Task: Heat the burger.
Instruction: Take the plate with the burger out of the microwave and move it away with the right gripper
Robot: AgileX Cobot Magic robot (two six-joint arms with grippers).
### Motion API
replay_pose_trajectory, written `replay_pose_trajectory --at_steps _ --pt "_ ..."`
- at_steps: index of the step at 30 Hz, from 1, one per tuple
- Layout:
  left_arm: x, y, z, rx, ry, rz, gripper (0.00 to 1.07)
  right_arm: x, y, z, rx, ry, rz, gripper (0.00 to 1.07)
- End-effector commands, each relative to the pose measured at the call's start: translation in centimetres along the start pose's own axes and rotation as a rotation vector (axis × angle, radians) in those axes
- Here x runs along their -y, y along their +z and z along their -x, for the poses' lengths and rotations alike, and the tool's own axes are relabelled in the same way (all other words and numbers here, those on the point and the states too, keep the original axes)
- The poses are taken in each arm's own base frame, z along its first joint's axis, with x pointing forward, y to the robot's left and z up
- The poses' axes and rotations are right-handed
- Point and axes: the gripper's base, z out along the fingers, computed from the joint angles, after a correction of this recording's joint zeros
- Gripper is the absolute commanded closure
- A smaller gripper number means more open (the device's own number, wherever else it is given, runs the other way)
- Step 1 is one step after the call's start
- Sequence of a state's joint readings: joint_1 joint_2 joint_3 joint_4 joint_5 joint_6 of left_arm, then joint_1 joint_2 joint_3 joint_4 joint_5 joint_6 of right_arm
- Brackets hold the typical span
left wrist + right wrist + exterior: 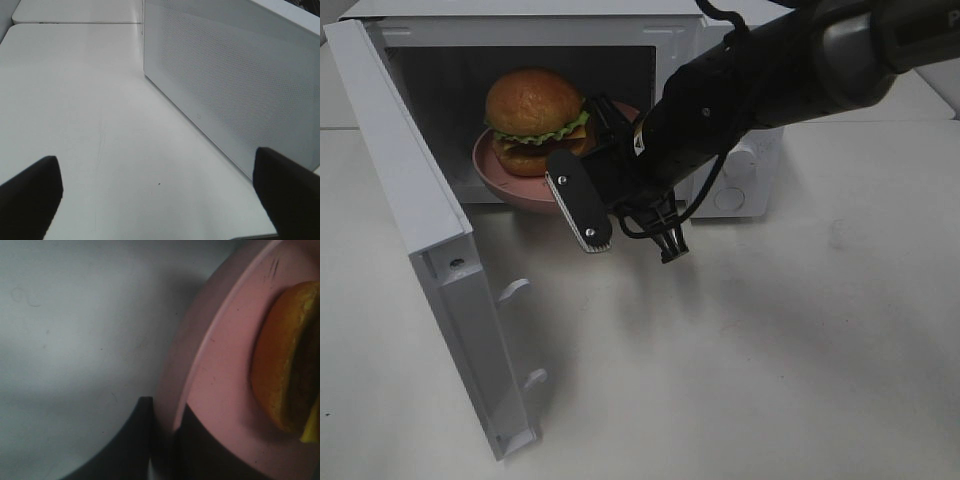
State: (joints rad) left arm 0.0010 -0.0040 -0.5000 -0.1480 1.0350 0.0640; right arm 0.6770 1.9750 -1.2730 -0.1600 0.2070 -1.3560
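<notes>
The burger [533,110], a domed orange-tan bun with lettuce, sits on a pink plate [505,178] in the mouth of the open microwave [745,175]. My right gripper [590,160] reaches in from the right and is shut on the plate's near right rim. In the right wrist view its dark fingers [132,440] pinch the plate's rim [220,370] with the burger [285,365] just beyond. I cannot tell whether the plate rests on the oven floor. My left gripper [160,200] is open over bare table beside the microwave's open door.
The microwave door [425,240] stands swung wide open toward the front left, with its latch hooks [515,290] sticking out. A white table [800,350] stretches in front of and to the right of the oven.
</notes>
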Motion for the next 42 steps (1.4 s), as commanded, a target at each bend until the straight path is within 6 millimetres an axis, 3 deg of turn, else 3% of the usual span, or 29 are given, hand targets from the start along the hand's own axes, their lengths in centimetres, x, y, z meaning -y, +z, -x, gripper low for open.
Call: replay_pose_trajectory --at_steps 1,42 --pt "0.0 -0.2 -0.2 0.028 0.002 0.002 0.09 0.9 -1.9 -0.1 0.01 -0.014 -0.091 1.07" --pt "0.0 -0.2 -0.2 0.028 0.002 0.002 0.09 -10.6 -15.4 -1.3 0.015 0.096 -0.102 1.07"
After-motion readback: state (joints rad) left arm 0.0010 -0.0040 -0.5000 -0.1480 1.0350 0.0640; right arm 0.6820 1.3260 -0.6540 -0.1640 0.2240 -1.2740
